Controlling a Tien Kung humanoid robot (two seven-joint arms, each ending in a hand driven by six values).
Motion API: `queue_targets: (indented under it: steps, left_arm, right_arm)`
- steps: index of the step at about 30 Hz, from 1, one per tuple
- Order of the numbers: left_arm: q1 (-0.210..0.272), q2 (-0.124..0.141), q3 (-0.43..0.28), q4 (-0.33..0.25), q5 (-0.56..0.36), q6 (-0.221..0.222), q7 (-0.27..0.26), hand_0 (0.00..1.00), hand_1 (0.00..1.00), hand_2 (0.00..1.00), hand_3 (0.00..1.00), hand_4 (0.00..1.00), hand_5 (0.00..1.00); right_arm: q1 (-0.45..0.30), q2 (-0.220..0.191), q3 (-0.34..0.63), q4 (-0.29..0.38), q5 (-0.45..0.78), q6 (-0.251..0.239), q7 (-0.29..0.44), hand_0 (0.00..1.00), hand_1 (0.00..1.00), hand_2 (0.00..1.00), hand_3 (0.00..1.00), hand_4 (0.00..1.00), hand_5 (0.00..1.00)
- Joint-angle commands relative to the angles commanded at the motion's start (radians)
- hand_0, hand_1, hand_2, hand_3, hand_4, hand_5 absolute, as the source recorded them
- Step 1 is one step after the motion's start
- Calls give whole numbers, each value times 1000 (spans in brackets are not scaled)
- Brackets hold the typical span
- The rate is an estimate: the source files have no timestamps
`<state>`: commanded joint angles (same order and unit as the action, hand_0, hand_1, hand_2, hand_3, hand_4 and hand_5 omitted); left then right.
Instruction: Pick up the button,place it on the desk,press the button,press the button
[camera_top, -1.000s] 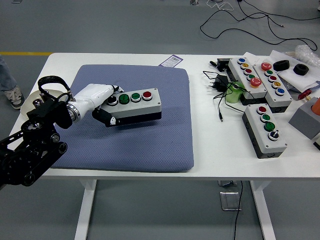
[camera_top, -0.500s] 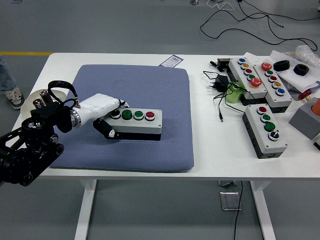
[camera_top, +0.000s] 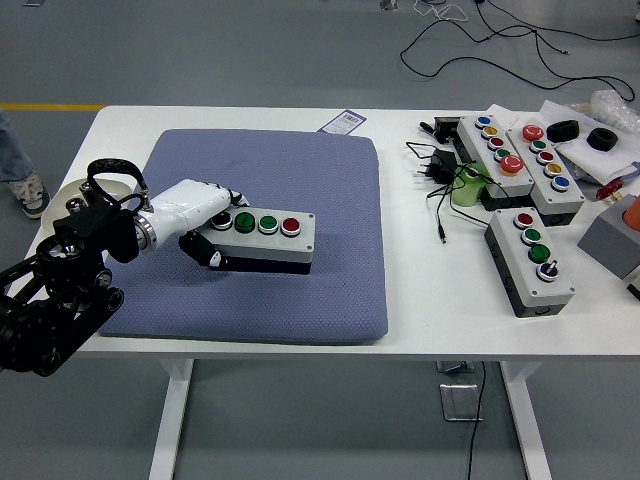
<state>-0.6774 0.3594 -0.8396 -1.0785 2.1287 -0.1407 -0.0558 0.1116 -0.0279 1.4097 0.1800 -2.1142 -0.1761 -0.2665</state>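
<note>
Fingers (camera_top: 208, 252) of my left hand (camera_top: 195, 215) are wrapped around the left end of the button box (camera_top: 262, 240), thumb below and the rest over its top. The box lies on the blue pad (camera_top: 300, 160), toward its near half, with its black, two green and red buttons facing up. The pad sits on the white surface (camera_top: 420, 300). Well apart, on the right, stand three more boxes (camera_top: 530, 262) among cables (camera_top: 440, 165).

My left arm (camera_top: 60, 290) reached in from the lower left, white left hand (camera_top: 195, 215) curled around the button box (camera_top: 260, 240), thumb beneath its front edge.
</note>
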Motion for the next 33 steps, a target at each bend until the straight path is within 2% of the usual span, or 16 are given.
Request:
queue_targets:
  steps: [3, 4, 9, 10, 12, 15, 16, 17, 19, 21, 22, 24, 27, 28, 33]
  left_arm:
    - [5, 4, -10, -11, -13, -37, 14, 909, 966, 998, 848, 998, 421]
    - [8, 5, -16, -15, -15, -51, 18, 955, 998, 998, 927, 998, 459]
    - [21, 12, -51, -37, -22, -116, 37, 955, 998, 998, 927, 998, 459]
    - [21, 13, -54, -38, -23, -123, 39, 998, 998, 998, 994, 998, 485]
    - [33, 19, -80, -54, -32, -128, 41, 998, 998, 998, 994, 998, 485]
    - [56, 23, -139, -98, -32, -106, 38, 998, 998, 998, 994, 998, 485]
    - [62, 24, -163, -118, -36, -89, 38, 980, 998, 998, 998, 998, 611]
    - [68, 28, -199, -153, -45, -53, 54, 980, 998, 998, 998, 998, 611]
    - [70, 30, -215, -170, -48, -36, 66, 980, 998, 998, 998, 998, 611]
    - [73, 36, -241, -211, -68, 16, 108, 980, 998, 998, 998, 998, 611]
    - [75, 40, -254, -238, -90, 55, 136, 513, 689, 723, 908, 867, 998]
    - [81, 45, -268, -271, -109, 111, 166, 513, 689, 723, 908, 867, 998]
    - [112, 49, -295, -337, -131, 136, 205, 513, 689, 723, 908, 867, 998]
    - [128, 52, -301, -370, -141, 137, 222, 125, 243, 291, 755, 785, 998]
    - [163, 54, -285, -486, -166, 74, 312, 125, 243, 291, 755, 785, 998]
  right_arm:
    - [-1, 0, -1, 0, 1, 0, 0, 685, 668, 714, 662, 352, 196]
    - [-1, 0, -2, 0, 2, 0, 1, 684, 668, 719, 661, 351, 196]
    - [-1, 0, -7, 0, 11, -2, 2, 684, 668, 719, 661, 351, 196]
    - [-1, 0, -7, 0, 11, -2, 3, 684, 668, 720, 659, 350, 196]
    - [0, 0, -9, 0, 10, -2, 3, 684, 668, 720, 659, 350, 196]
    - [1, -1, -10, 0, 12, -3, 4, 684, 668, 720, 659, 350, 196]
    - [1, -1, -10, 0, 13, -3, 4, 685, 668, 718, 660, 351, 195]
    - [2, -1, -9, 0, 12, -4, 5, 685, 668, 718, 660, 351, 195]
    - [2, -1, -8, 0, 12, -4, 5, 685, 668, 718, 660, 351, 195]
    - [3, -2, -7, 0, 10, -4, 5, 685, 668, 718, 660, 351, 195]
    - [3, -2, -6, 0, 9, -4, 6, 685, 667, 718, 659, 351, 196]
    - [3, -2, -4, 0, 7, -4, 6, 685, 667, 718, 659, 351, 196]
    - [4, -3, -5, 0, 4, -4, 6, 685, 667, 718, 659, 351, 196]
    - [4, -3, -7, 0, 8, -5, 7, 685, 668, 716, 660, 351, 195]
    - [4, -2, -1, 0, 3, -6, 6, 685, 668, 716, 660, 351, 195]
